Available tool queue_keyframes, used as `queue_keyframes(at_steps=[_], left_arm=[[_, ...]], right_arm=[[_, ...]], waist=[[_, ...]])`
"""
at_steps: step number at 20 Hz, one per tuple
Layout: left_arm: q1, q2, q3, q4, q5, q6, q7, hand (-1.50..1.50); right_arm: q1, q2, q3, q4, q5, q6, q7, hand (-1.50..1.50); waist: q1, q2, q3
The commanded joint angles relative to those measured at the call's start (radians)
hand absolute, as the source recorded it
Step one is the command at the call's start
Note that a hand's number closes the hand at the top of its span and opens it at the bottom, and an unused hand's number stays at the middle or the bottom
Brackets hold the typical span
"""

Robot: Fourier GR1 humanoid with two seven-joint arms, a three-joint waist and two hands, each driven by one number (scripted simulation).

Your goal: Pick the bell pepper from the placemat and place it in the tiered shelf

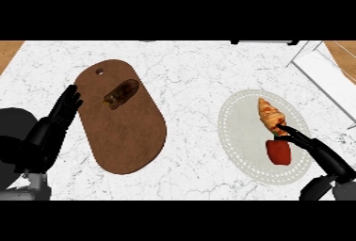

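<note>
A red bell pepper [279, 153] lies on the pale oval placemat [240, 136] at the right of the counter. A croissant [270, 116] lies just above it on the same mat. My right hand [319, 153] comes in from the lower right with straight fingers, their tips reaching over the pepper's top edge and the croissant's lower end. The white tiered shelf [323, 75] stands at the upper right. At the left edge my left hand [52, 124] rests open, fingers up.
A brown wooden cutting board [132, 136] lies left of centre with a dark brown food item [122, 94] on its upper part. White marble counter [191, 75] shows between board and placemat.
</note>
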Motion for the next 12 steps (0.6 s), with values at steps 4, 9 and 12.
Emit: queue_keyframes(at_steps=[4,9,12], left_arm=[[0.010,-0.001,0.003,-0.014,-0.010,-0.008,0.009,0.00],[-0.012,-0.037,-0.028,-0.029,-0.050,0.023,0.033,0.00],[-0.011,-0.022,0.022,0.024,-0.007,-0.011,-0.010,0.00]], right_arm=[[-0.028,0.105,-0.037,0.083,0.007,-0.155,-0.049,1.50],[-0.112,0.100,-0.149,0.142,-0.098,-0.152,-0.125,1.50],[-0.030,0.023,-0.232,0.064,-0.234,-0.016,-0.209,1.50]], waist=[[0.012,0.015,0.031],[0.009,0.016,0.031],[-0.007,0.014,0.030]])
